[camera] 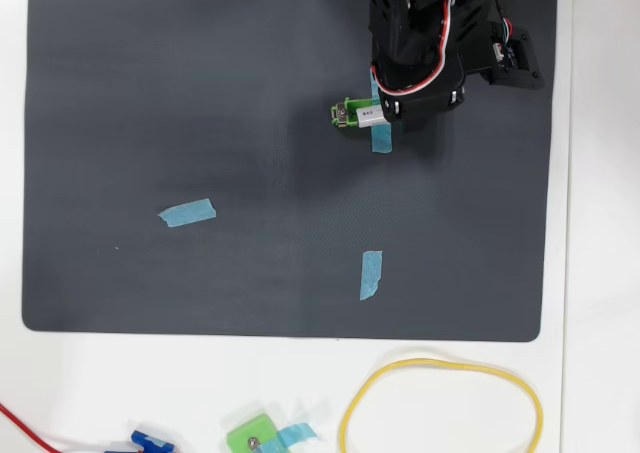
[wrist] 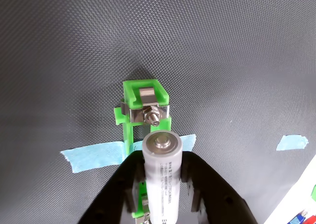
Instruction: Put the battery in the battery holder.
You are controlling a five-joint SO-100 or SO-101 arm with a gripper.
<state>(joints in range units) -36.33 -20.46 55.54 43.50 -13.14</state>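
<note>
In the wrist view the battery (wrist: 162, 177), a white cell with dark print and a silver end cap, sits between the black fingers of my gripper (wrist: 163, 159), which is shut on it. It lies along the green battery holder (wrist: 143, 103), and its end points at the holder's far metal contact and screw. Blue tape (wrist: 96, 156) crosses the holder. Whether the cell rests in the frame or hovers just above it cannot be told. In the overhead view the arm covers most of the holder (camera: 341, 112). Only the holder's left end and a bit of the battery (camera: 352, 118) show beside the gripper (camera: 378, 113).
The holder lies on a black mat (camera: 200, 93) on a white table. Loose blue tape strips (camera: 187, 212) (camera: 371, 274) lie on the mat. Below the mat are a yellow loop (camera: 440, 403), a small squarish green piece (camera: 252, 438) and a red wire (camera: 20, 421).
</note>
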